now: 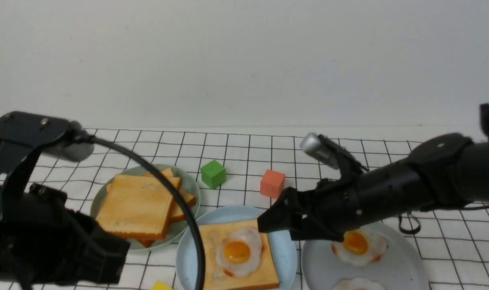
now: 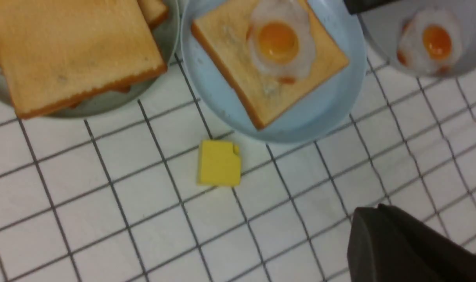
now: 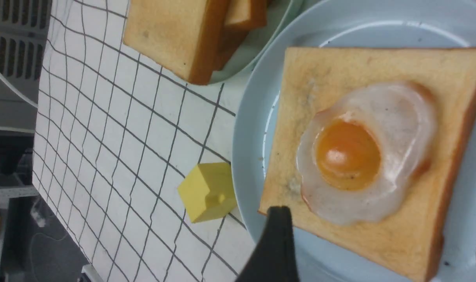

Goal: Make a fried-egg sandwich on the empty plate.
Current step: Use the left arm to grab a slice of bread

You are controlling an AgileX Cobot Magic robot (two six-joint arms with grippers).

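Over the light-blue plate [image 1: 288, 257], my right gripper [image 1: 285, 226] hangs, jaws spread, above the fried egg [image 1: 238, 251] centred on toast [image 1: 268, 274], ready for a top slice; my left gripper [image 2: 382, 235], jaws pressed together, waits aside.

Egg [image 3: 359, 156] on toast [image 3: 339, 70], lt-blue plate [image 3: 250, 129]

Light-blue plate [image 1: 228, 214] holds one toast slice [image 1: 265, 274]; fried egg [image 1: 238, 251] on top.

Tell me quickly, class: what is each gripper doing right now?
Left gripper: shut, nothing in it.
Right gripper: jaws open, empty, above the egg on the toast.
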